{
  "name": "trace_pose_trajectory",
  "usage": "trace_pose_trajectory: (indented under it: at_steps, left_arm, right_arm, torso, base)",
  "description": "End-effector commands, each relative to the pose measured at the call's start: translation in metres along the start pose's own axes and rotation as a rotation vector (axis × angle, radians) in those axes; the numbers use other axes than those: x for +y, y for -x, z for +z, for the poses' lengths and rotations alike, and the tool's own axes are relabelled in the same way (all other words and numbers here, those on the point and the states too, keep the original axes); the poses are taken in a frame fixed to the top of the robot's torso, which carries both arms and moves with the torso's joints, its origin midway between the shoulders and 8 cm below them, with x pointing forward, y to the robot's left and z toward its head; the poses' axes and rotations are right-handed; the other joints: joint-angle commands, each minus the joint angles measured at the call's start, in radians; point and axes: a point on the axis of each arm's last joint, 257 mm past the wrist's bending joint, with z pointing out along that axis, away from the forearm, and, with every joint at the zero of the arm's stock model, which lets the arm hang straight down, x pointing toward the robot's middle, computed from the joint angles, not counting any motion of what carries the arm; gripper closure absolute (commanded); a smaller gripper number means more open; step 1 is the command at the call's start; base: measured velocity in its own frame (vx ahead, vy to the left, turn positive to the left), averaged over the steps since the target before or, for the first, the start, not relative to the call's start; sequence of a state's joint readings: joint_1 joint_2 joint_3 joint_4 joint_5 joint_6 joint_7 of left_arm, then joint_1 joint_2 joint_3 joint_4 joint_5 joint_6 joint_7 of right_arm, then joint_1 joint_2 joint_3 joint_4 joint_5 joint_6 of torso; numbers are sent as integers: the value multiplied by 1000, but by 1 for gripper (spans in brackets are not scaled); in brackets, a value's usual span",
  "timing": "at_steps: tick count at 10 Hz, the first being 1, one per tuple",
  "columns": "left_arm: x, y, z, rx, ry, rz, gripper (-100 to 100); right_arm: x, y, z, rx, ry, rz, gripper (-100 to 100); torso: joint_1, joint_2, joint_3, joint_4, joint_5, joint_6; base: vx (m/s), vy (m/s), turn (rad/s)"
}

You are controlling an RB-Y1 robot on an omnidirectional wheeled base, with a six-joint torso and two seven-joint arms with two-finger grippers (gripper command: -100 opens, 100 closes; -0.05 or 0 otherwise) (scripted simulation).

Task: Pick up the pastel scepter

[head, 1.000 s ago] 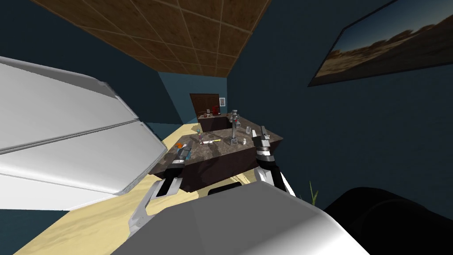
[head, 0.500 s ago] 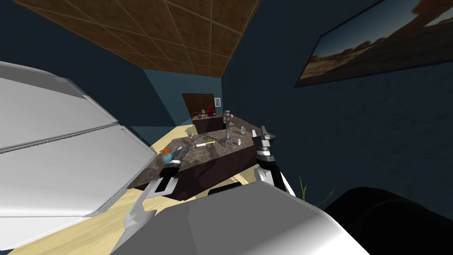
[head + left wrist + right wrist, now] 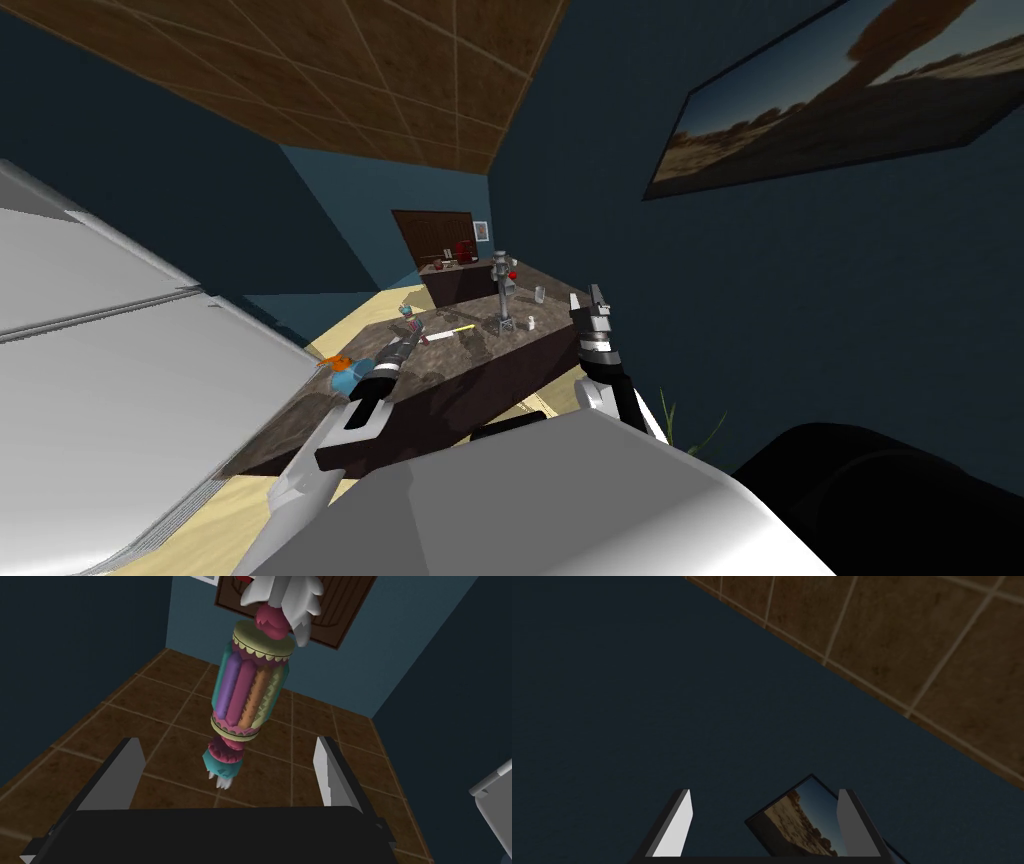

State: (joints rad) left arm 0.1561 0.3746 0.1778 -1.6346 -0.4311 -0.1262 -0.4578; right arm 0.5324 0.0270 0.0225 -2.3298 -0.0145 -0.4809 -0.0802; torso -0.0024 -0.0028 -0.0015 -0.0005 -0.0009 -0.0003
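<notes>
Over the dark stone counter [image 3: 480, 348] the left gripper [image 3: 227, 743] stretches forward, fingers wide apart; the pastel scepter [image 3: 247, 693] points lengthwise away.

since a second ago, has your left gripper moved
Yes: the left gripper has advanced past the orange and blue toy, toward the pastel scepter.

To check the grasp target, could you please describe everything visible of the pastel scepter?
The pastel scepter has a barrel of purple, pink and orange ribs, teal sides, cream scalloped caps, magenta collars, a teal tip with white points and white leaf-like shapes at its far end. It extends away from the open left gripper, between the fingers, touching neither.
</notes>
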Motion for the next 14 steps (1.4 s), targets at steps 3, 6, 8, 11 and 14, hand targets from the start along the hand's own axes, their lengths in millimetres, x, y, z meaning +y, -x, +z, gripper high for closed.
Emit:
trace_pose_trajectory:
  at_steps: [3,6,8,11,14]
  left_arm:
    - [49,1,5,33,93,72,-100]
    - [59,3,7,40,114,88,-100]
    - [49,7,23,28,70,89,-100]
    - [49,0,39,39,50,85,-100]
    - [49,-5,53,47,28,83,-100]
  right_arm:
    - [0,0,0,0,0,0,0]
    - [0,0,0,0,0,0,0]
    - [0,0,0,0,0,0,0]
    - [0,0,0,0,0,0,0]
    - [0,0,0,0,0,0,0]
  torso:
    - [1,0,0,0,0,0]
    - [3,4,2,1,1,-1]
    - [2,4,2,1,1,-1]
    - [-1,4,2,1,0,-1]
    - [0,4,2,1,0,-1]
  base:
    - [59,-22,-149]
    - [11,-2,-50]
    - [0,-19,58]
    - [0,-54,79]
    - [-2,-37,50]
